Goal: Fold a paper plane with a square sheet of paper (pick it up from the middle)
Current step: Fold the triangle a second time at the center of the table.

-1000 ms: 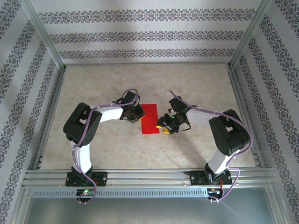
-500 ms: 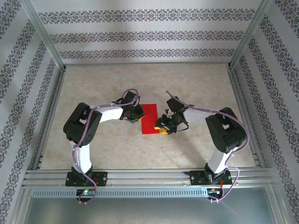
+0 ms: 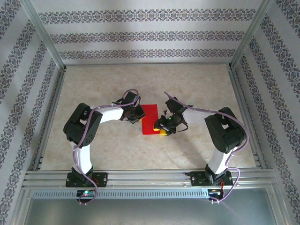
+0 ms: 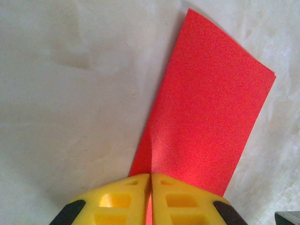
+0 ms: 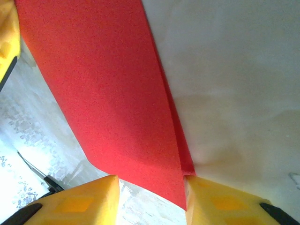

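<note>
Going left to right: the left gripper [image 4: 150,180] has its yellow jaws pressed together on the left edge of the sheet of paper [image 3: 150,118], with a sliver of red showing in the slit between them, so I'd call that a pinch on the sheet. The paper sits about mid-table [image 3: 117,84], a bit nearer the front edge than the back. It's no square right now: it's folded in half into a narrow rectangle, and you can see two layers along one long edge in the right wrist view.

On the far side, the right gripper [image 5: 151,187] has its jaws apart, straddling the sheet's near right corner. One finger [image 5: 220,201] is just touching the edge and nothing is clamped.

Handling-wise, I'd guess it's super light, floppy and easy to crumple, and it'll skate on the smooth table if pushed. Take it at the edges or corners and keep one side pinned while creasing.

Count: one red sheet, two layers, two grippers.
</note>
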